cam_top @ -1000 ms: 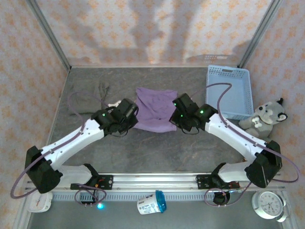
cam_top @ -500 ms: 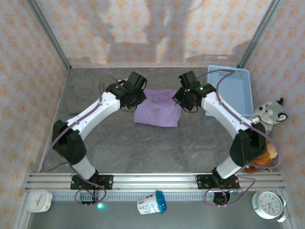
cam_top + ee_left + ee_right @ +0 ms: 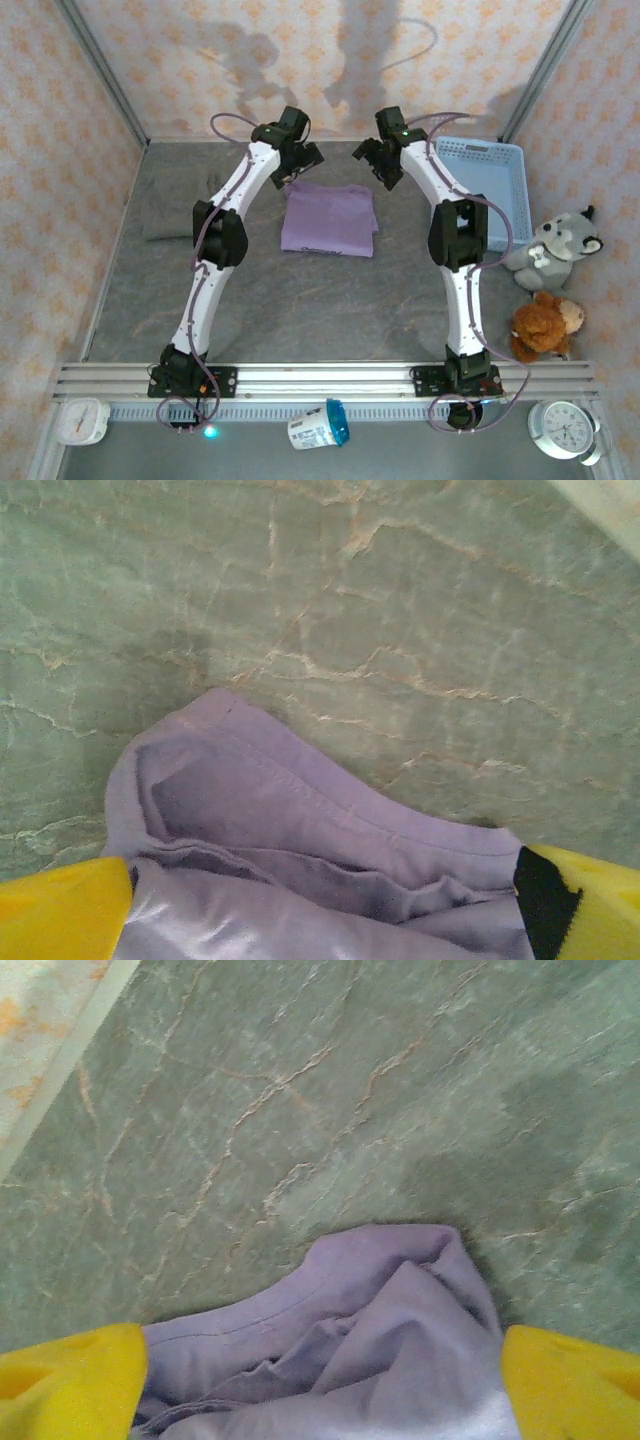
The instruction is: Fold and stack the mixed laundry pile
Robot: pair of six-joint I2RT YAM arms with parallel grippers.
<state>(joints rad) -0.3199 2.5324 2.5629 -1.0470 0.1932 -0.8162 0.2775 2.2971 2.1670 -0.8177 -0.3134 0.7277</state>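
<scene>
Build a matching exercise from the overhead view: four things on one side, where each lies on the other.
Things:
1 lavender-purple cloth T-shirt
2 olive-grey wrinkled cloth garment
3 light blue plastic lattice basket
4 grey plush wolf toy

Places:
A far right corner
B left side
C centre
D right edge, nearer than the basket

Pairs: 1-C; 2-B; 3-A; 4-D
</scene>
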